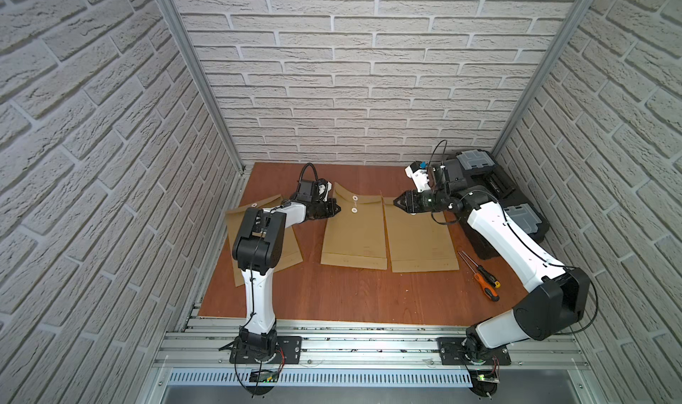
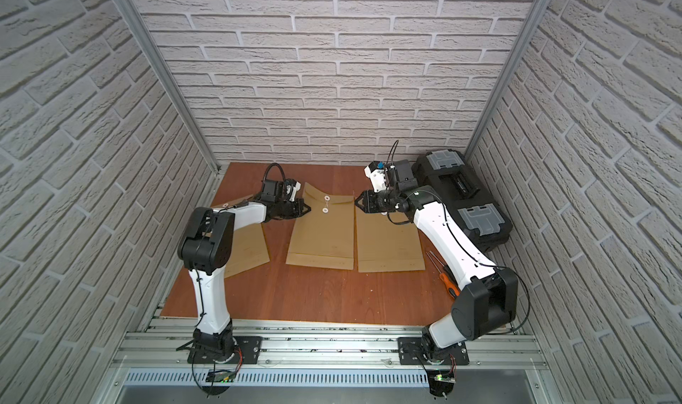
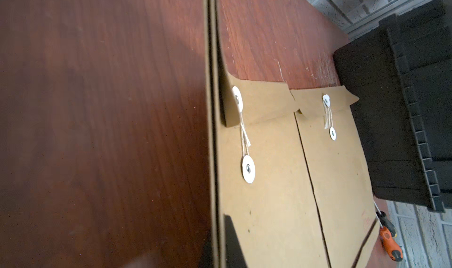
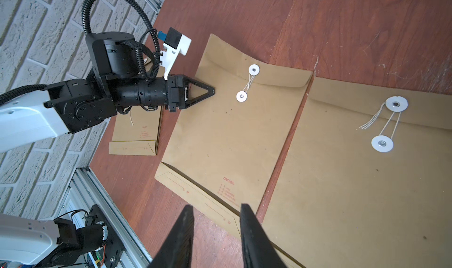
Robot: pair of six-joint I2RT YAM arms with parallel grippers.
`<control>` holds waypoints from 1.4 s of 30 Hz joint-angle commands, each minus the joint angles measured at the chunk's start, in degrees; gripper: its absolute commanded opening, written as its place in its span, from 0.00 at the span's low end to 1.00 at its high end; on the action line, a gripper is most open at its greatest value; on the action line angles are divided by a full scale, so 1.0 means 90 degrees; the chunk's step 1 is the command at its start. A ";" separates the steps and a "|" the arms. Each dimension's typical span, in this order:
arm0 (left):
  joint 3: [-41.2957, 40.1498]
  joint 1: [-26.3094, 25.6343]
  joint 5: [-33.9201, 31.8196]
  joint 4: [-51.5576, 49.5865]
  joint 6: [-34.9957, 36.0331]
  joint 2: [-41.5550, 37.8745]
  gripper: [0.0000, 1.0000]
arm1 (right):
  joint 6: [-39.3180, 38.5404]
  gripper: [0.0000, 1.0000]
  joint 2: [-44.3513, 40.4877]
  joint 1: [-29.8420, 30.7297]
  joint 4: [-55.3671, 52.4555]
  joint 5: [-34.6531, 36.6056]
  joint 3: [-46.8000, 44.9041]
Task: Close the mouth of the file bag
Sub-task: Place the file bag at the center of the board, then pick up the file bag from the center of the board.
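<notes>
The middle file bag (image 1: 353, 236) was laid flat on the wooden table (image 1: 350, 299), between two others. The left gripper (image 1: 336, 209) was pressed together at its flap's edge, the bag's left edge pinched between its fingers; the right gripper (image 4: 216, 206) was held spread and empty. The thin string (image 4: 247, 83) could be snagged and unwound by a sideways drag. The left file bag (image 4: 137, 134) was mostly hidden by the arm.
</notes>
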 commanded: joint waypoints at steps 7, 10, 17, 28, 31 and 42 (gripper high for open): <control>0.0269 -0.0319 -0.0087 0.0620 -0.0330 0.0197 0.00 | -0.0062 0.34 0.0169 -0.0063 0.0281 -0.0191 0.0140; 0.0102 -0.0228 -0.0332 0.0385 -0.0316 -0.0082 0.26 | 0.0076 0.34 0.0182 -0.0062 0.0290 -0.0239 0.0123; -0.0399 0.0228 -0.1079 -0.0849 -0.0026 -0.1345 0.90 | 0.1206 0.40 0.0233 0.0246 0.0694 0.0050 -0.0247; -0.1388 0.0402 -0.6321 -0.3558 0.0129 -0.3919 0.98 | 0.3332 0.45 0.1913 0.2503 0.2014 0.1165 0.0168; -0.1598 0.0753 -0.6574 -0.3905 -0.0520 -0.4226 0.98 | 0.3485 0.45 0.2804 0.2990 0.2041 0.1185 0.0932; -0.3044 0.1773 -0.4325 -0.2551 -0.1155 -0.4434 0.85 | 0.4062 0.44 0.5575 0.3881 0.1416 0.1161 0.3643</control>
